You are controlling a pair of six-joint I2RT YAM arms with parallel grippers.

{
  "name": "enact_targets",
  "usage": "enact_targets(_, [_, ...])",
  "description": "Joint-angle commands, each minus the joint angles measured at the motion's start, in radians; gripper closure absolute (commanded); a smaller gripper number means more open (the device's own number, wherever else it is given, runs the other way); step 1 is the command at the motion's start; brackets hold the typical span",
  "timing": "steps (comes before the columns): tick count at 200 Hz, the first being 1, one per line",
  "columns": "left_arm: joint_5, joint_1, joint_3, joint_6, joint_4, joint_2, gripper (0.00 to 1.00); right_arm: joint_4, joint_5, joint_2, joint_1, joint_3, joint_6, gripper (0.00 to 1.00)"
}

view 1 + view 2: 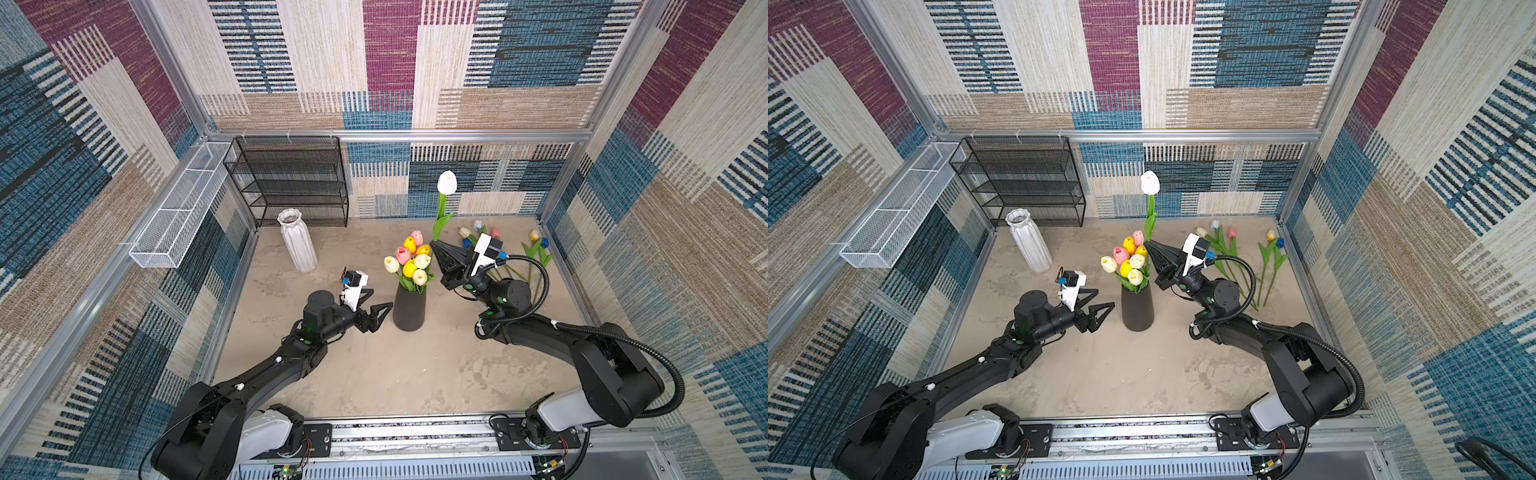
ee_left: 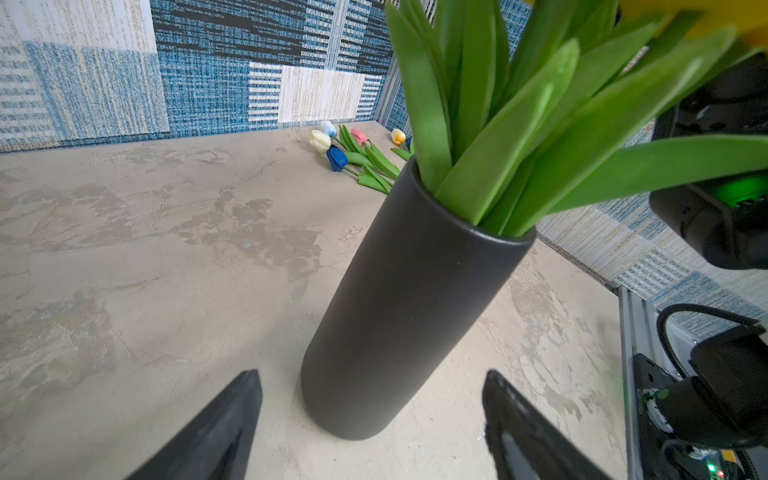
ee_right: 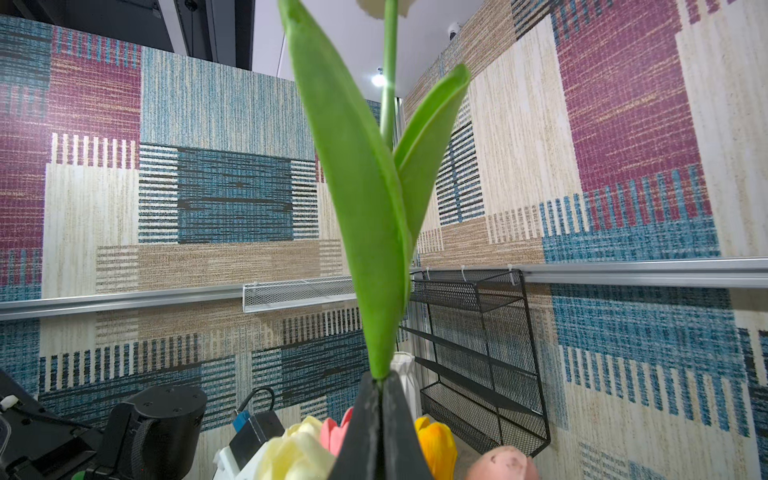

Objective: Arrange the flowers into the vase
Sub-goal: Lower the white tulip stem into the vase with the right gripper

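1 white tulip [image 1: 446, 183] was gripped (long axis upright) by the shut right jaws, just right of the black vase [image 1: 409, 309]; the left jaws were spread wide, empty.

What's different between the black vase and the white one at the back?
The black vase is smooth and plain-rimmed; the white vase is ribbed with a wavy rim. The black vase holds a bunch of tulips; no flowers show in the white vase. The black vase stands near the middle; the white vase stands at the back by the wire shelf. Both stand upright on the table.
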Motion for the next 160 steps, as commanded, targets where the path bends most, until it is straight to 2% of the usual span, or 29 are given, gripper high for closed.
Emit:
enact_targets(1, [0.011,0.0,-0.001,0.001,0.062,0.002,0.14,0.255,-0.018,0.012,0.001,-0.005,0.017,1.0])
enact_targets(60, [0.009,0.0,-0.009,0.001,0.067,0.01,0.14,0.251,0.008,0.043,0.001,-0.044,-0.047,1.0])
enact_targets(135, [0.012,0.0,0.002,0.002,0.067,0.018,0.14,0.185,0.003,-0.006,0.001,0.024,-0.071,1.0])
enact_targets(160, [0.017,0.0,0.0,-0.001,0.073,0.022,0.14,0.188,-0.016,-0.001,0.001,0.052,-0.042,1.0])
